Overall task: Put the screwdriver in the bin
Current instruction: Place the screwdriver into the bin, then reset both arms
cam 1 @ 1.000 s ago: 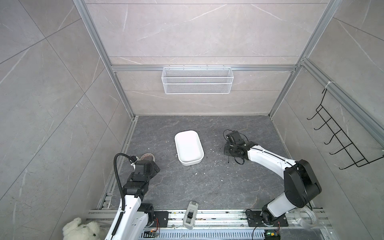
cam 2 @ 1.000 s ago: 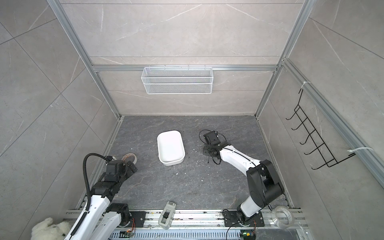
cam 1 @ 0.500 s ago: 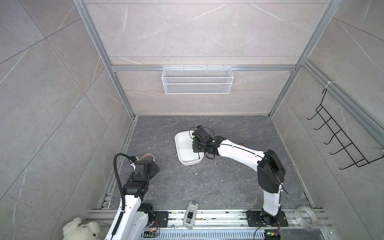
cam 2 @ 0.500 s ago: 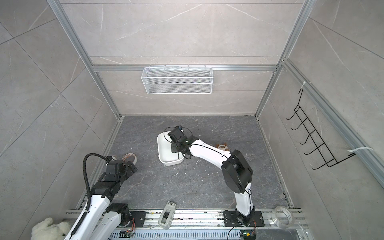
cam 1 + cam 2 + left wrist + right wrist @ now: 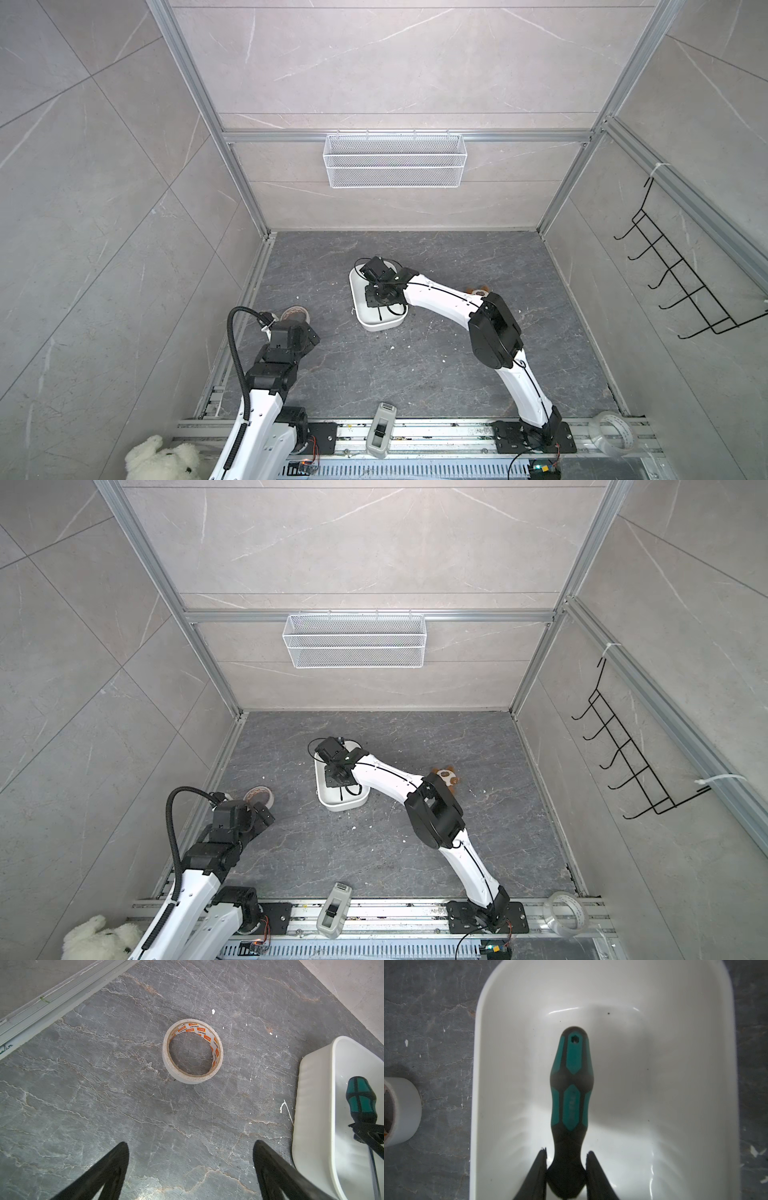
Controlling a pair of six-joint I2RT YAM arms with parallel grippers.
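The screwdriver (image 5: 572,1095), with a green and black handle, is gripped at its dark neck by my right gripper (image 5: 567,1152), which is shut on it. It hangs over the inside of the white bin (image 5: 476,1064), handle pointing away from the jaws. I cannot tell whether it touches the bin floor. In both top views the right arm reaches over the bin (image 5: 380,326) (image 5: 345,804) at mid-floor. The left wrist view shows the handle (image 5: 362,1099) within the bin walls (image 5: 311,1105). My left gripper (image 5: 190,1142) (image 5: 309,334) stands open and empty over bare floor near the left wall.
A tape roll (image 5: 192,1051) (image 5: 296,313) lies just ahead of the left gripper. A small plush toy (image 5: 445,776) sits behind the right elbow. A wire-mesh basket (image 5: 394,166) hangs on the back wall and a black hook rack (image 5: 681,282) on the right wall. A tape dispenser (image 5: 380,428) lies on the front rail.
My right arm has swung left from the right side of the floor to above the bin, carrying the screwdriver. The left arm has not moved.
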